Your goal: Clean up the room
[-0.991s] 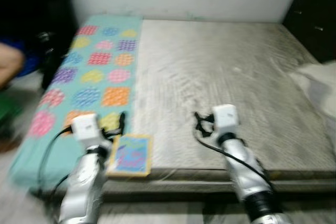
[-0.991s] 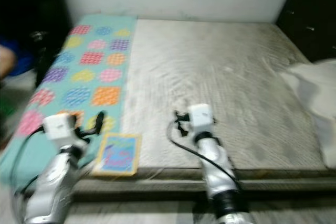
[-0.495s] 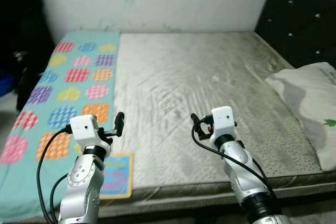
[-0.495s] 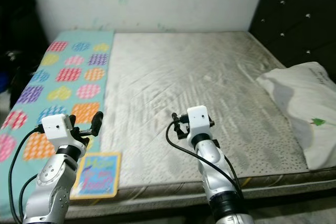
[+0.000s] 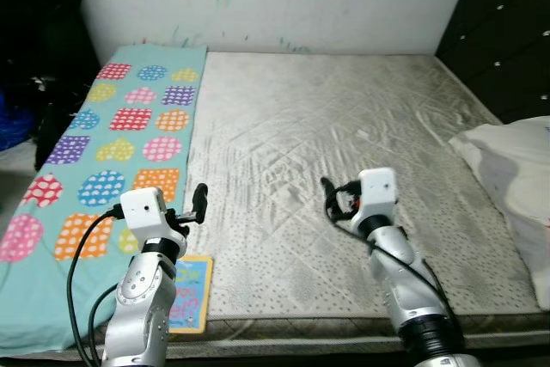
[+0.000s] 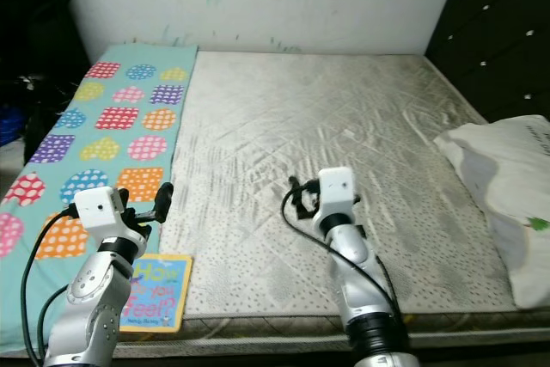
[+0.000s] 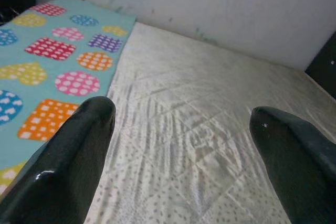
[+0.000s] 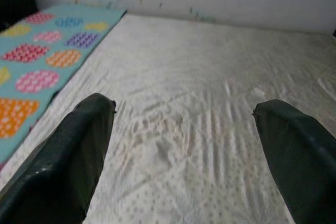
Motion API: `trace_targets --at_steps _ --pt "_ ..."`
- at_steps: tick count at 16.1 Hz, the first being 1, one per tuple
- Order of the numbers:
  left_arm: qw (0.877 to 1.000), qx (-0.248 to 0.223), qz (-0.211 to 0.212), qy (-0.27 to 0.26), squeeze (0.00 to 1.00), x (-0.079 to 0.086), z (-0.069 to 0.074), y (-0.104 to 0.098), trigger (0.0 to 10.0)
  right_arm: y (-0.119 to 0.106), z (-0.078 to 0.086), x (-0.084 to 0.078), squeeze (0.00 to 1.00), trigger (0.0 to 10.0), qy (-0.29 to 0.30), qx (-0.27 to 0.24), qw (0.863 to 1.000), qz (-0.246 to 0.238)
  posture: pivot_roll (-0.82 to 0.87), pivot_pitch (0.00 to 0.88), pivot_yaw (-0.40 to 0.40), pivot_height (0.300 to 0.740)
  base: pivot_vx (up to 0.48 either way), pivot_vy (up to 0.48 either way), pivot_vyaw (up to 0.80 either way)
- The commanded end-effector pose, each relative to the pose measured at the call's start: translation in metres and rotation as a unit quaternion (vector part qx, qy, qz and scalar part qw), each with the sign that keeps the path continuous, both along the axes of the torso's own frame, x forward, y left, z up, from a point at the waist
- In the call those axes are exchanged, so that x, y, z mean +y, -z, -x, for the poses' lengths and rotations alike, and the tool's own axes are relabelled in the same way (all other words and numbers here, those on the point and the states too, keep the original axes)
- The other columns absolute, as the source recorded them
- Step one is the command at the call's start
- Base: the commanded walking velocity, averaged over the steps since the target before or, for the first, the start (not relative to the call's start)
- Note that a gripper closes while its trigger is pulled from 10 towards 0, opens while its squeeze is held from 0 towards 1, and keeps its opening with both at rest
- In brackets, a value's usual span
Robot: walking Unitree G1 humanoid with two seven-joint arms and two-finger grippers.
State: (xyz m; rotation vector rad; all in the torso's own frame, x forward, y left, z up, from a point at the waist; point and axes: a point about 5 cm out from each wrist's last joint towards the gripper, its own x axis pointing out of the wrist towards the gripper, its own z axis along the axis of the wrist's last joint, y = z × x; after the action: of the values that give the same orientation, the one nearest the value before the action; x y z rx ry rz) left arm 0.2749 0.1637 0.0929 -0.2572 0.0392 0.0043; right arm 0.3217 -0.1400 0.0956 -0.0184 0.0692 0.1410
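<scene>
I have both silver arms raised forward over the near edge of the mattress, forearms angled up, black cables looping off each wrist. Left gripper sits near the mattress's left border, fingers spread wide apart. Right gripper hovers above the mattress's middle, near its front, fingers likewise parted, holding nothing.

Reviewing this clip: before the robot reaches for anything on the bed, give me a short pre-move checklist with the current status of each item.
1. Left gripper open and holding nothing: ok.
2. Right gripper open and holding nothing: ok.
3. Book in sight at the near edge of the mattress: ok.
4. Book free of the left arm: not ok, partly covered.
5. Pillow lies wholly on the bed: cannot tell.
6. Patterned blanket lies flat: ok.
</scene>
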Motion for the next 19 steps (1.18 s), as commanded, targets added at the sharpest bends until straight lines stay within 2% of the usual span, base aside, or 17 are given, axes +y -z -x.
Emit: trace_targets --at_steps 1,4,7,9,13,15,19 --pt "1.000 -0.009 -0.010 -0.007 0.00 0.001 0.001 -0.008 10.0 -0.007 0.001 -0.001 0.00 10.0 -0.002 -0.007 1.000 -0.009 -0.10 0.000 -0.029 0.740 0.000 0.000 0.00" --pt "1.000 -0.003 -0.007 -0.019 0.00 0.010 0.009 -0.007 10.0 -0.010 0.006 -0.002 0.00 10.0 -0.009 -0.010 1.000 -0.004 -0.10 0.000 -0.029 0.740 0.000 0.000 0.00" --pt "1.000 0.007 -0.004 -0.026 0.00 0.014 0.012 -0.002 10.0 -0.010 0.010 -0.003 0.00 10.0 -0.007 -0.005 1.000 -0.004 -0.10 0.000 -0.031 0.740 0.000 0.000 0.80" --pt "1.000 0.007 -0.001 -0.017 0.00 0.009 0.011 -0.004 10.0 -0.008 0.011 -0.002 0.00 10.0 -0.013 0.003 1.000 -0.001 -0.10 0.000 -0.031 0.740 0.000 0.428 0.00" --pt "1.000 0.008 -0.002 -0.015 0.00 0.009 0.009 -0.004 10.0 -0.006 0.012 -0.004 0.00 10.0 -0.012 0.013 1.000 0.001 -0.11 0.000 -0.025 0.740 0.000 0.470 0.00" --pt "1.000 0.008 -0.007 -0.017 0.00 0.010 0.009 -0.004 10.0 0.009 0.017 0.001 0.00 10.0 -0.039 0.059 0.997 0.019 -0.11 0.000 -0.023 0.740 0.000 0.480 0.00" --pt "1.000 0.009 -0.008 -0.018 0.00 0.009 0.009 -0.004 10.0 0.010 0.019 -0.002 0.00 10.0 -0.039 0.061 0.997 0.030 -0.11 0.000 -0.026 0.740 0.000 0.480 0.00"
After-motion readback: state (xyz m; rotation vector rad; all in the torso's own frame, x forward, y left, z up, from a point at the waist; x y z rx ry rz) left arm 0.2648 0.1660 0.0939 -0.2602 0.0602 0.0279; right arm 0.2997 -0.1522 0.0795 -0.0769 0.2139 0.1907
